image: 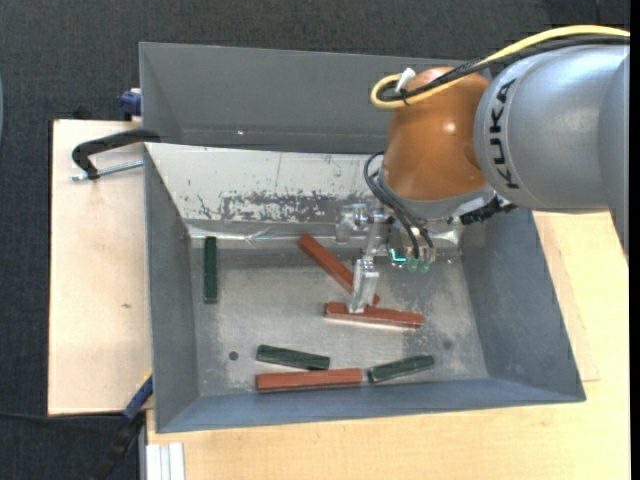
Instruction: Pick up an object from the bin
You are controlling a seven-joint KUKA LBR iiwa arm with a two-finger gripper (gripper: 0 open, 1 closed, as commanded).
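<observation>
The grey KUKA arm [560, 118] with its orange wrist cover [435, 143] is reaching into the grey metal bin [168, 298], and the jaws are pointing down towards the middle of the bin floor. They are standing narrow: the 2 fingertips [362, 298] are reading as 1 slim silver column with no gap showing between them. Nothing is visibly sitting between them.

Directly under the jaws, a long flat red-brown stick with a paler lower edge [388, 316] is lying level on the floor. The tips are meeting or hanging just above its nearer end, and which of the 2 cannot be told. The rest of that stick is running away from the jaws towards the arm's side of the bin. What the sticks are made of is not showing; they are looking hard and matt.

Just beside the jaws, on the side away from the arm, a second red-brown flat stick [325, 256] is lying slanted, with its lower end close to the silver column.

Further from the jaws, near the front wall, 3 more sticks are lying in a loose row. A dark green narrow stick [292, 358] and a long red-brown stick [308, 378] are lying just beside each other, and another dark green stick [401, 368] is lying slightly tilted under the arm's side. Well apart from the jaws, by the far side wall, a dark green stick [210, 269] is lying lengthwise along that wall.
</observation>
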